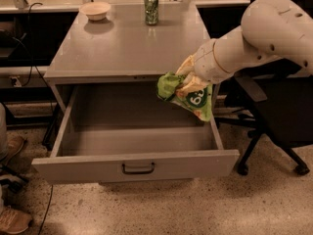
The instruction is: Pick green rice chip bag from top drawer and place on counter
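Observation:
The green rice chip bag point(188, 95) hangs crumpled in my gripper point(185, 80), which is shut on the bag's top. It is held above the right rear part of the open top drawer point(137, 165), level with the front edge of the counter point(122, 43). The drawer is pulled fully out and its floor shows nothing else in it. My white arm reaches in from the upper right.
A green soda can point(151, 9) and a small pale bowl point(96, 10) stand at the back of the counter. A black office chair point(279, 111) stands right of the cabinet. Shoes point(12, 219) and cables lie on the floor at left.

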Available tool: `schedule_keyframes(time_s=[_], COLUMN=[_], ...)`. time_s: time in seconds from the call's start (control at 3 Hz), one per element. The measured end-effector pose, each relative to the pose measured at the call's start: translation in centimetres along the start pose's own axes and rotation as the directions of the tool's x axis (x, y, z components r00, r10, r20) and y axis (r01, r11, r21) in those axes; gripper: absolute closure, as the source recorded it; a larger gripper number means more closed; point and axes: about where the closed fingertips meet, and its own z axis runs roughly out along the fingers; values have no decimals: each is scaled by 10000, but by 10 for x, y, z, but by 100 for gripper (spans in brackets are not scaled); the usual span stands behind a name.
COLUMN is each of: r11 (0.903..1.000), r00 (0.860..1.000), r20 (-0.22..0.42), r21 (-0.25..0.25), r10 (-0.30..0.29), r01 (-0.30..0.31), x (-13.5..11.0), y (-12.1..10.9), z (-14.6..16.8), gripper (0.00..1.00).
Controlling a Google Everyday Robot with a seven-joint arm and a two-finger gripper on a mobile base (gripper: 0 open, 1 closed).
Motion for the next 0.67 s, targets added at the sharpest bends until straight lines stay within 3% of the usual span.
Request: schedule_keyframes(time_s=[0.33, 0.67], r11=[9998, 9866], r00=[9996, 9884], r20=[-215, -1205], r21=[33, 1230], r10=[-193, -920], r01=[193, 1069], x=[-3, 13], y=[-6, -71], z=[6, -6], gripper=[100, 100])
